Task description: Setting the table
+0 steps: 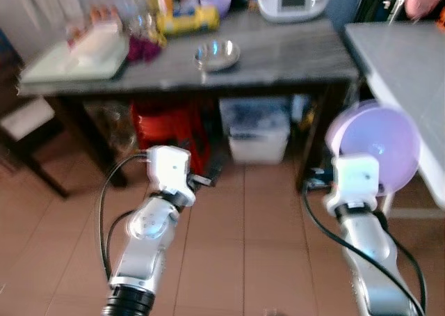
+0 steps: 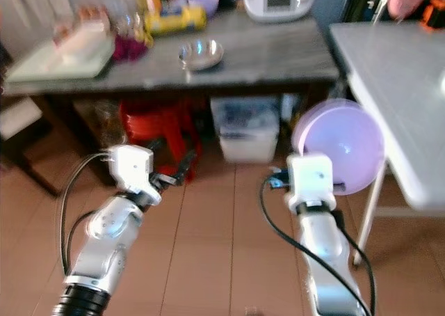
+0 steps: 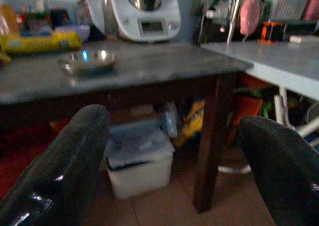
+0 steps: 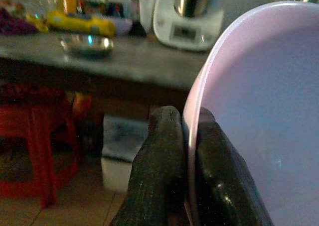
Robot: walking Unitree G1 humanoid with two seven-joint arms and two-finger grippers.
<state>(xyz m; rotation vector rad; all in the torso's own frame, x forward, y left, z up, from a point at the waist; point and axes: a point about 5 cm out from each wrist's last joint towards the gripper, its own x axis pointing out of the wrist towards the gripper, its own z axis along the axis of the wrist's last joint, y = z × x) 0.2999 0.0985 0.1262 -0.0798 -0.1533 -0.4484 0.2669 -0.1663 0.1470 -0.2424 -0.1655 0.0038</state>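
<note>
straight ahead, the dark side table carries a steel dish. left gripper hangs low over the tiled floor, its fingers spread wide and empty. right gripper is pinching the rim of the lilac bowl, one finger on each face, and holds it on edge beside the white table at right. i judge the step as carrying the bowl to its place; next i must raise it above the white tabletop, level it and set it down.
</note>
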